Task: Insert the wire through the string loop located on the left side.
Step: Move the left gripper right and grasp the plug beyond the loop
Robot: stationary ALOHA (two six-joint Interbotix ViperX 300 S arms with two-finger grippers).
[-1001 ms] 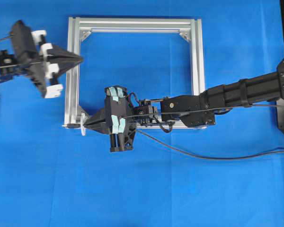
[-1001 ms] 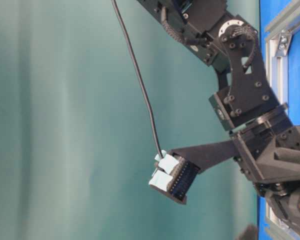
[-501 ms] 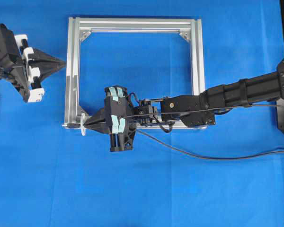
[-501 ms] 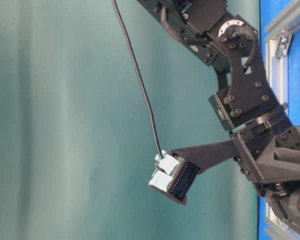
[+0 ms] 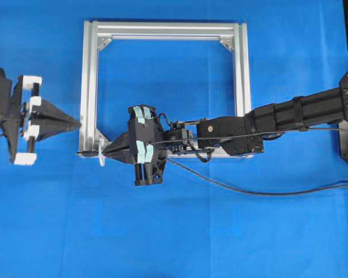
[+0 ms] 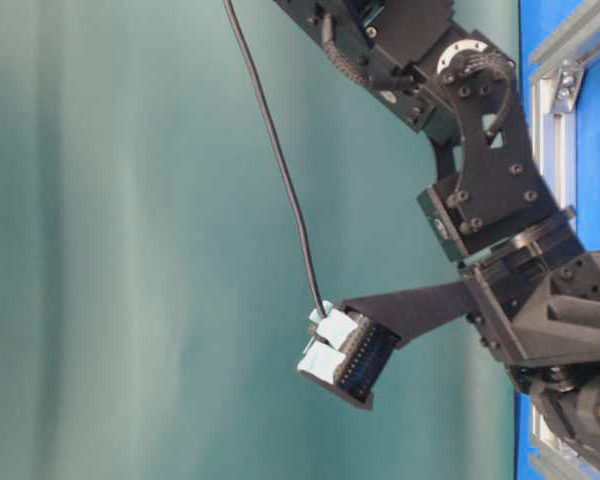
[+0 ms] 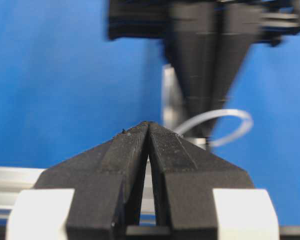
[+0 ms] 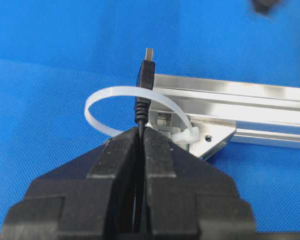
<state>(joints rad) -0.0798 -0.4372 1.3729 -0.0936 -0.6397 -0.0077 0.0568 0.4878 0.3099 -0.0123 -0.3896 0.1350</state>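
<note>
Our right tool [image 8: 141, 131] is clamped on the wire [image 8: 144, 85] just behind its plug, and the plug tip pokes through the loop [image 8: 97, 122] at the frame's [image 5: 88, 87] lower left corner. Our left tool [image 5: 76, 123] is closed with nothing in it, just left of the frame, pointing at it over the blue worktop [image 5: 174, 231].

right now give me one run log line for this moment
right gripper: shut on wire | plug tip through string loop | left gripper: shut, empty

A robotics lab: blue-covered table [image 5: 220, 231], aluminium frame [image 5: 165, 29], teal backdrop [image 6: 130, 250].
</note>
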